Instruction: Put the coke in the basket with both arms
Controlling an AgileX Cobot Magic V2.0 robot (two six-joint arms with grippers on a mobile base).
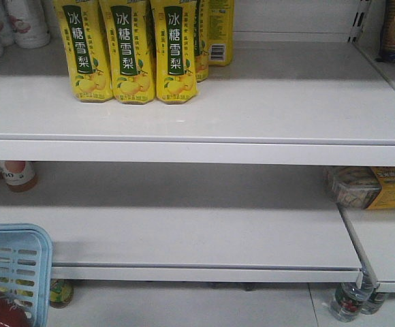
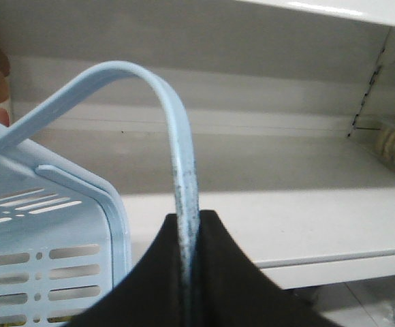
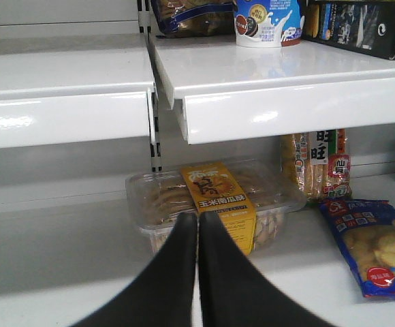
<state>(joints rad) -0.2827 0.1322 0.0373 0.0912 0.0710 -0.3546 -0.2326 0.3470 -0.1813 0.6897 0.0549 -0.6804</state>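
My left claw point(image 2: 187, 231) is pinched on the flat light blue plastic handle point(image 2: 177, 136), which runs up between my black fingers point(image 2: 150, 286) and arches over to the light blue plastic shopping basket with slotted sides point(image 2: 54, 238). The hold looks firm; I judge the basket to be hanging from this grip.

My right claw point(image 3: 197, 225) is pressed together with nothing between its tips. It points at a clear plastic tray of biscuits with a yellow label point(image 3: 214, 197) lying on a white shelf, and touches nothing.

In the front view the basket sits at the lower left corner point(image 1: 13, 262). At its bottom edge, inside or just in front of it, a dark red rounded shape point(image 1: 0, 310) shows. It may be the slim red coke can, but no white script is legible and I cannot confirm it.

Further back stand the white metal shelves point(image 1: 197, 133). The top shelf carries yellow pear-drink bottles with green labels point(image 1: 133, 51). No red can is visible on any shelf.

Judgement: if the red shape is the can, the placing is done and only setting down or releasing the basket remains. If not, the can is out of view and the pick is outstanding.
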